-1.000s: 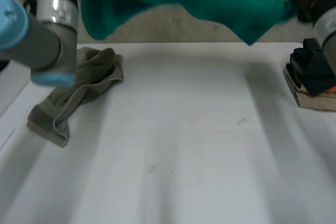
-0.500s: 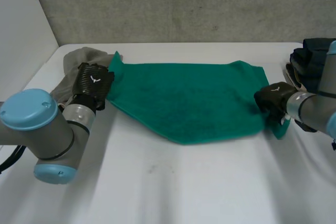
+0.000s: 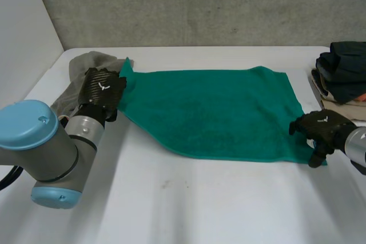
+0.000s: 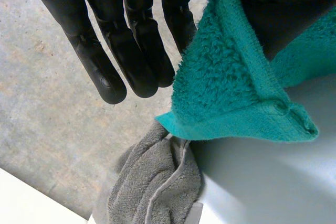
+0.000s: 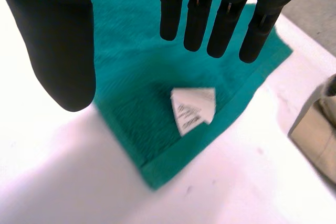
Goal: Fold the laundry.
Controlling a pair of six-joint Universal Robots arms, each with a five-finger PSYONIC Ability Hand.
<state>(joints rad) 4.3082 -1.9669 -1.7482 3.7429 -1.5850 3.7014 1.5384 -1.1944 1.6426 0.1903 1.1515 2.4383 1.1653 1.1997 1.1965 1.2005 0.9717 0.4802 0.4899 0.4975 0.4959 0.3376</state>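
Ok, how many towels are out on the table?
2. The green towel lies spread across the middle, between the left hand and the right hand. The grey towel is bunched just beyond the left hand. The dark stack at the right may hide more.

Bare bench (image 3: pixel 189 198) lies open in front of the towel (image 3: pixel 211 112). A grey cloth (image 3: pixel 80 66) crowds the left robot hand (image 3: pixel 102 90); a clothes stack (image 3: pixel 343 70) stands behind the right robot hand (image 3: pixel 321 128).
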